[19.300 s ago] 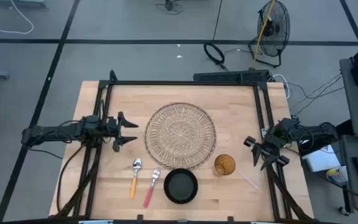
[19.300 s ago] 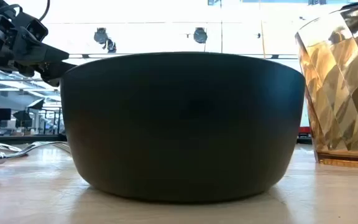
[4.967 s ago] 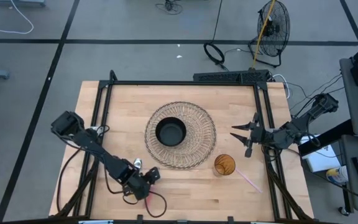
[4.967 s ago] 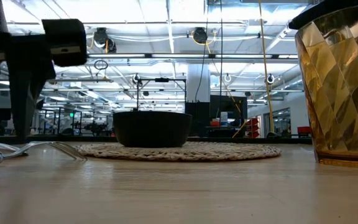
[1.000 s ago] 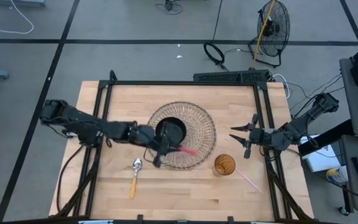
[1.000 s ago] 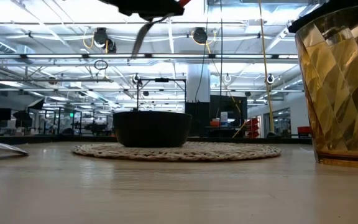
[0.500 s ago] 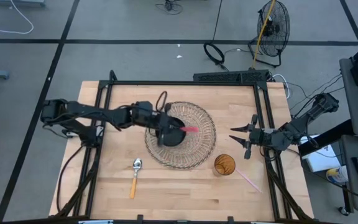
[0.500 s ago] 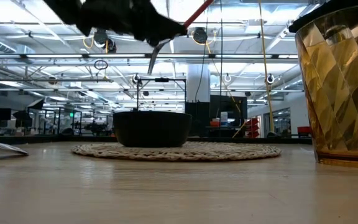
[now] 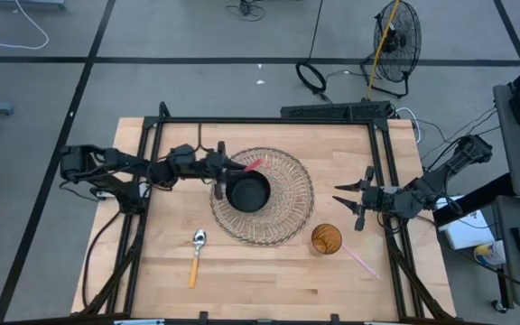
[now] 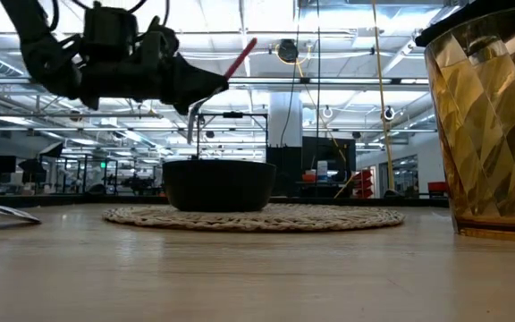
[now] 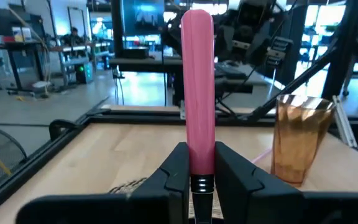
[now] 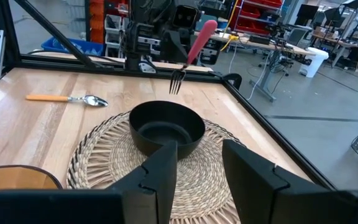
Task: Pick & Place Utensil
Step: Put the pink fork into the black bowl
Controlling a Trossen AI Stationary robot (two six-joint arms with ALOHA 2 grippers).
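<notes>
- Left gripper (image 9: 227,171) is up in the air at the bowl's nine o'clock edge in the high view, jaws clamped tight on the pink-handled fork (image 9: 249,166).
- The left wrist view shows the handle (image 11: 197,93) pinched between both fingers, the pink shaft running straight out ahead of them.
- Fork's long axis is tilted: handle end high, pointing off toward two o'clock in the high view, tines (image 12: 177,79) hanging down, well seen in the right wrist view.
- Those tines hover above the near rim of the black bowl (image 9: 247,192), clear of it, nothing touching yet; the low view has the fork (image 10: 211,86) riding well above the bowl (image 10: 219,184).
- Bowl sits left of the middle of the woven mat (image 9: 289,214) in the high view.
- My read: the drop turns on getting the tines over the bowl's hollow, a short carry toward three o'clock.
- Spoon (image 9: 195,256) lies flat on the table at seven o'clock from the mat, untouched.
- Amber glass (image 9: 326,239) stands at five o'clock of the mat.
- Right gripper (image 9: 349,202) waits at the table's three o'clock side, fingers spread and empty; the left arm is plainly the one on the job.
</notes>
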